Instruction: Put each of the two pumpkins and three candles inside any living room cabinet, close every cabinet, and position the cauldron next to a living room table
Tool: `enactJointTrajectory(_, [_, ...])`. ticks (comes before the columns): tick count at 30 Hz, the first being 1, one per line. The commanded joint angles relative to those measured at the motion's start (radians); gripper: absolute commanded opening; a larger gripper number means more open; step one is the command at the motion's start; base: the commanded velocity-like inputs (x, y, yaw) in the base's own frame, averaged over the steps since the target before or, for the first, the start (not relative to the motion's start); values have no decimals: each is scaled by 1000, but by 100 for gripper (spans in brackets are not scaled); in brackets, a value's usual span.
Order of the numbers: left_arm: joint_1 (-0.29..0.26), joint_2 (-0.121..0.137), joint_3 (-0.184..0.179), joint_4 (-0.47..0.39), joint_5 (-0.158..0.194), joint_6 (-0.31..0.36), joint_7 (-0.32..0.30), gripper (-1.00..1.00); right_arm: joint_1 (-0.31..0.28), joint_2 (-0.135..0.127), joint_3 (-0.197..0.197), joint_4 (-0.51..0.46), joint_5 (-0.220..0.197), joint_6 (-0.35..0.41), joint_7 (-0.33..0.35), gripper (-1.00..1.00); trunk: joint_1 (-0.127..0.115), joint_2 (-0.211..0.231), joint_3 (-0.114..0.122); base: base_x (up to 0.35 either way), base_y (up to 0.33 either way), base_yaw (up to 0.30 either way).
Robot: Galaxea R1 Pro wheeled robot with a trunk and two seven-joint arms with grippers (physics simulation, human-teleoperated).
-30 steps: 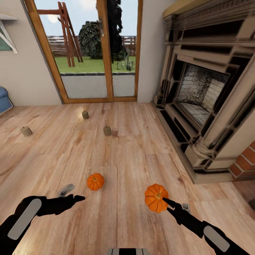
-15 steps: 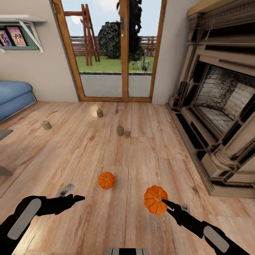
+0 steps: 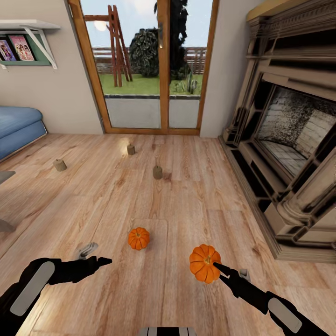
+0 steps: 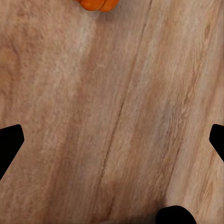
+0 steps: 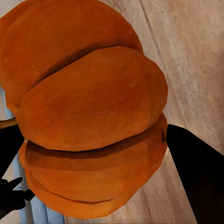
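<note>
My right gripper [image 3: 227, 269] is shut on a bright-orange ribbed pumpkin [image 3: 204, 262], holding it just above the wooden floor; that pumpkin [image 5: 88, 112] bulges between the two black fingers in the right wrist view. The other pumpkin [image 3: 139, 238] sits on the floor between my arms, a little ahead of my left gripper [image 3: 95, 255], which is open with nothing in it. The left wrist view catches this pumpkin [image 4: 95, 3] at the frame's rim, beyond the open left gripper [image 4: 112, 140]. Three tan candles [image 3: 59, 164] [image 3: 131, 149] [image 3: 157, 172] stand farther off on the floor. The cabinet and cauldron are out of view.
A large stone fireplace [image 3: 289, 140] fills the right side. Glass patio doors [image 3: 149, 70] close the far wall. A blue sofa [image 3: 18, 126] and a wall shelf [image 3: 28, 42] are at the left. A grey furniture corner [image 3: 3, 177] pokes in at the left edge; too little shows to name it.
The camera has turned left, bringing the sofa and shelf into view. Both arms keep their pose, and the pumpkin stays in my right gripper.
</note>
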Motion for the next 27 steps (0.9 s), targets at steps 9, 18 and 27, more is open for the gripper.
enactJointTrajectory(9, [-1,-1,-2,5,-3,2,-1,100,-1,-1,6,0,-10,4,3,-100,0,0,-1,132,-2,0])
enactJointTrajectory(18, [-1,-4,-7,6,-1,2,-2,100,-1,-6,5,-12,-8,11,6,-100,0,0,-1,48,0,0])
enactJointTrajectory(27, [-1,-4,-4,7,-5,-15,1,100,-232,21,6,-39,123,69,-147,-100,0,0,-1,0,0,0])
